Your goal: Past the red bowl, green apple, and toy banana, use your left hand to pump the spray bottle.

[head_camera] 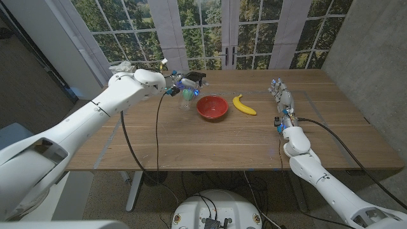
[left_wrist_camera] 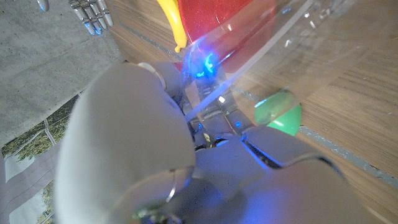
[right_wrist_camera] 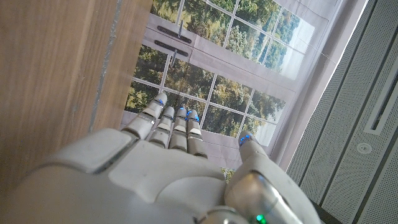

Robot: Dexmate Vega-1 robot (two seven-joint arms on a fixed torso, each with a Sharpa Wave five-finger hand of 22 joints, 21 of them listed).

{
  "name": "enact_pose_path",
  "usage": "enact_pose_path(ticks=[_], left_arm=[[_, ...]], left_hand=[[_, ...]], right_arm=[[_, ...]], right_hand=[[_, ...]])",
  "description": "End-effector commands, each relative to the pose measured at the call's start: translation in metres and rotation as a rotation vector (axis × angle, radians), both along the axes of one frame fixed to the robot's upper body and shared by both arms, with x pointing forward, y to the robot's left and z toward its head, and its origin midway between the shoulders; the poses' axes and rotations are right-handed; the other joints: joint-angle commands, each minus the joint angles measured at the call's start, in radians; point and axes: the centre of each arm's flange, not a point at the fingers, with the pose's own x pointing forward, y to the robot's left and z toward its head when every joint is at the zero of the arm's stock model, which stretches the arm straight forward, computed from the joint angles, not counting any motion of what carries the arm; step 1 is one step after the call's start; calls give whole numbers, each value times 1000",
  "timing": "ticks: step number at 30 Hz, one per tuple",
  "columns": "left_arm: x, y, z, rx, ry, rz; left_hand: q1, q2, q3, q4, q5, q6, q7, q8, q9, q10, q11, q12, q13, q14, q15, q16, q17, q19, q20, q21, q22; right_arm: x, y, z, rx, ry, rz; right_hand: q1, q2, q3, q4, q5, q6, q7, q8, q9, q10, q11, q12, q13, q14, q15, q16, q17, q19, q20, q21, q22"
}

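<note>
1. Since the left hand [head_camera: 175, 84] sits at the far-left part of the table [head_camera: 241, 143] in the head view, it's already on the spray bottle [head_camera: 186, 94]: fingers wrapped around the clear body, dark sprayer head up top behind the fingers.
2. Same view: red bowl [head_camera: 212, 107] just beside the bottle, banana [head_camera: 243, 105] past the bowl. Right hand [head_camera: 282, 102] well apart near the right side, released, fingers straight, holding nothing.
3. Left wrist view: left hand [left_wrist_camera: 205, 143] up close, clear curved plastic over it. Bottle looks light, thin-walled and slick; I'd squeeze near the neck and press the trigger only.
4. Same view: a green piece [left_wrist_camera: 280, 113], likely the apple, just beside the hand.
5. Right wrist view: right hand [right_wrist_camera: 180, 162] extended along the wood, nothing in it.
6. Room: bowl is tight on the bottle's right; far edge is close behind. Open table toward the robot.
</note>
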Motion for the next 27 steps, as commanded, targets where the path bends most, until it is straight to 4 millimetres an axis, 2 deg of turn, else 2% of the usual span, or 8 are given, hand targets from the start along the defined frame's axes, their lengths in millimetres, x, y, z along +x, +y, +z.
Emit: enact_pose_path(ticks=[1, 3, 7, 8, 13, 20, 22, 27], left_arm=[[0, 0, -3, -55, -21, -54], [0, 0, -4, -56, -22, -62], [-1, 0, -5, -51, -21, -72], [-1, 0, -6, -49, -25, -78], [-4, 0, -9, -64, -25, -91], [-8, 0, -13, -84, -40, -95], [-10, 1, -14, -96, -57, -94], [-17, 2, -21, -125, -122, -85]], left_hand=[[128, 199, 46, 10, -5, -38, -19, -50, -52, 0, 5, -73, -77, 62, -197, 94, -100, 8, -8, -53, -35], [87, 196, 74, 2, -6, -49, -17, -58, -86, -25, 8, -140, -128, 66, -194, 17, -179, 2, -9, -70, -34], [29, 190, 98, -10, -9, -106, -31, -70, -129, -78, 2, -233, -190, 56, -193, -83, -273, -29, -4, -85, -34], [14, 189, 104, -15, -10, -112, -30, -69, -140, -92, 18, -255, -205, 33, -192, -115, -296, -41, -5, -91, -34], [-62, 190, 137, -47, -14, -171, -26, -68, -196, -191, 40, -371, -286, -56, -184, -287, -408, -100, 10, -112, -38], [-120, 177, 142, -73, -20, -214, -25, -69, -235, -268, 61, -454, -347, -132, -157, -397, -450, -159, 19, -136, -43], [-130, 178, 141, -81, -21, -231, -27, -69, -247, -287, 59, -477, -365, -157, -156, -427, -454, -174, 16, -139, -43], [-144, 180, 134, -84, -23, -253, -32, -70, -261, -298, 68, -501, -385, -185, -150, -461, -457, -206, 14, -142, -40]], right_arm=[[-1, -2, -2, 7, -2, 1], [-2, -3, -2, 9, -2, 0], [-2, -3, -2, 8, -3, 1], [-2, -3, -3, 8, -3, 3], [-2, -4, -3, 6, -1, 2], [-5, -5, -4, 4, -3, -1], [-5, -5, -4, 7, -3, 2], [-8, -5, -5, 5, -4, 8]], right_hand=[[4, 19, 1, -8, -2, 7, -3, 3, 2, 9, -3, -3, -1, 8, -2, 3, 1, 12, 2, 0, 2], [4, 19, 1, -8, -2, 7, -3, 3, 2, 10, -4, -3, -1, 7, -2, 3, 1, 13, 1, 0, 2], [4, 19, 1, -8, -1, 7, -3, 3, 2, 9, -4, -3, -1, 8, 0, 3, 0, 13, 1, 0, 2], [4, 19, 2, -8, -1, 8, -3, 3, 2, 9, -3, -3, -1, 7, -1, 3, 0, 13, 1, 0, 2], [4, 19, 2, -9, -1, 8, -4, 3, 2, 10, -3, -3, -1, 8, -1, 3, 0, 13, 2, 0, 2], [4, 19, 2, -9, -2, 9, -6, 3, 2, 9, -3, -3, -1, 8, -2, 4, 0, 13, 2, -1, 2], [3, 19, 3, -9, -2, 8, -7, 3, 2, 9, -4, -3, -1, 8, -1, 4, 0, 13, 2, -1, 2], [3, 19, 3, -9, -2, 9, -7, 3, 2, 9, -2, -3, -1, 7, -1, 3, -1, 13, 2, -1, 2]])
